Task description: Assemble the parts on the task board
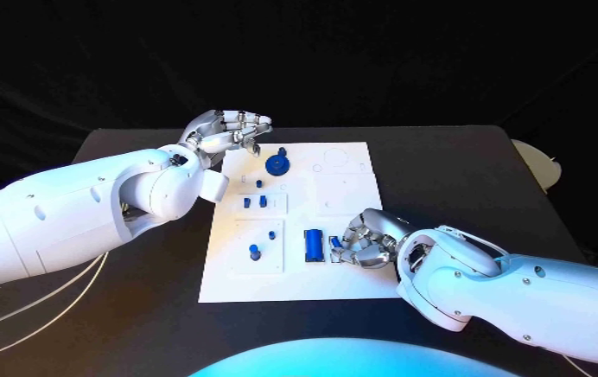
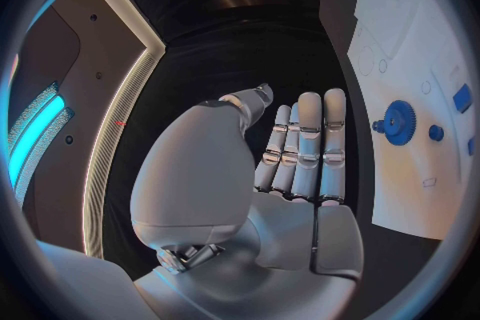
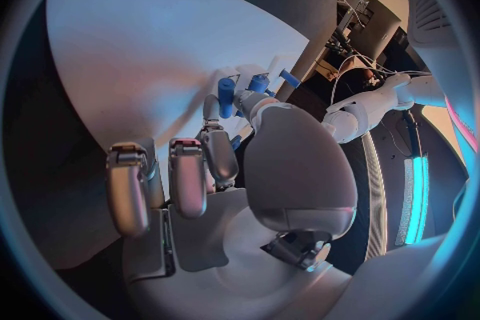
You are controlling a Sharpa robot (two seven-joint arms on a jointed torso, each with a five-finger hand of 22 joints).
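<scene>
Two glossy white arms end in silver, segmented hands: the left hand [image 1: 232, 129] and the right hand [image 1: 364, 239]. Thin pale cables trail beneath the left arm [image 1: 87, 208].

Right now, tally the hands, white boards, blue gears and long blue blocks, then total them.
hands: 2, the left hand and the right hand
task board: 1
blue gear: 1
long blue block: 1
Total: 5
</scene>
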